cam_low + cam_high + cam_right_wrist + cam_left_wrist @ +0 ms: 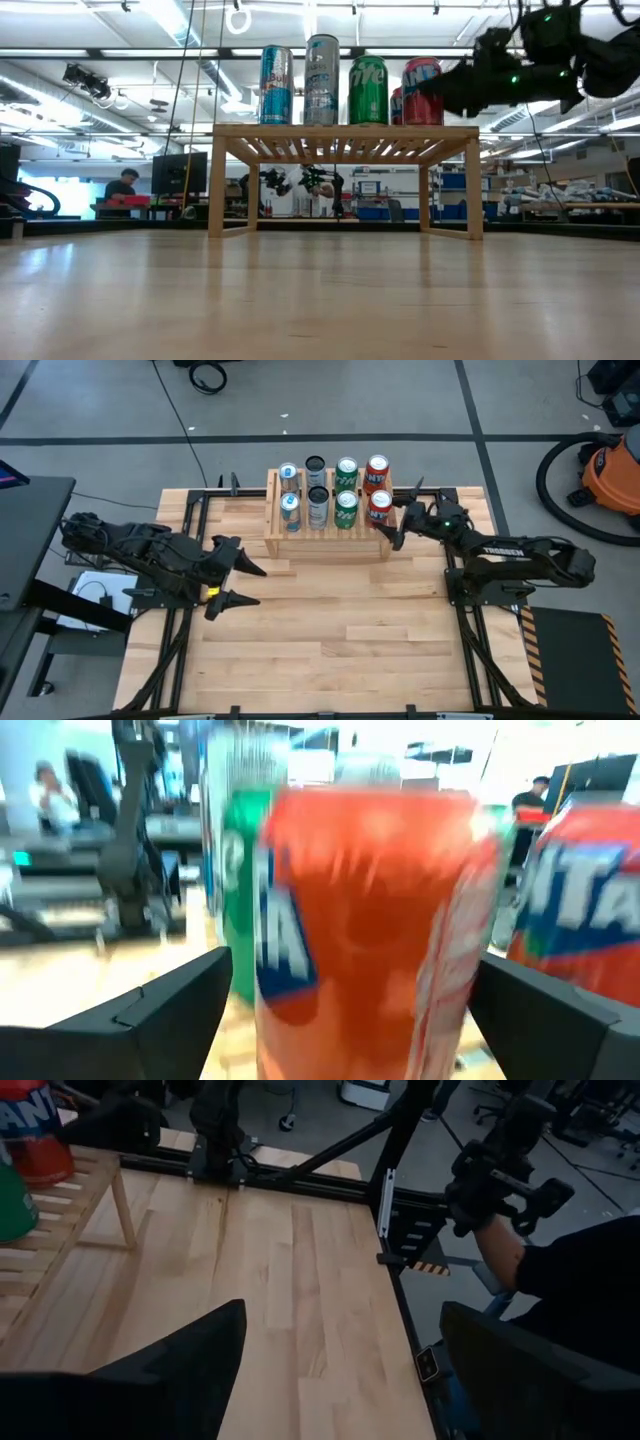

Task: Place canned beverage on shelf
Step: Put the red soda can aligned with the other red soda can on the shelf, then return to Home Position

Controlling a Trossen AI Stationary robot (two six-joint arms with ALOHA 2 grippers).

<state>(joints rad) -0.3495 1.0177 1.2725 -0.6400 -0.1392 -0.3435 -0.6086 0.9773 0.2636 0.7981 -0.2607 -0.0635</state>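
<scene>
The light-wood shelf (pixel 276 542) stands at the table's far middle, its legs on the table in the low view (pixel 345 133). Several cans stand upright on its slatted top in two rows: blue, silver, green and orange. My right gripper (pixel 396 513) is open at the shelf's right end, level with the near orange can (pixel 380 507). In the right wrist view the orange can (pixel 370 930) stands between the two spread fingers, with a gap showing at one finger. My left gripper (pixel 250 584) is open and empty over the table's left side.
A second orange can (pixel 590 910) stands close beside the near one, and a green can (pixel 235 870) behind it. Bare tabletop (pixel 340 630) lies in front of the shelf. A person's hand with a device (pixel 500 1180) shows beyond the table's edge.
</scene>
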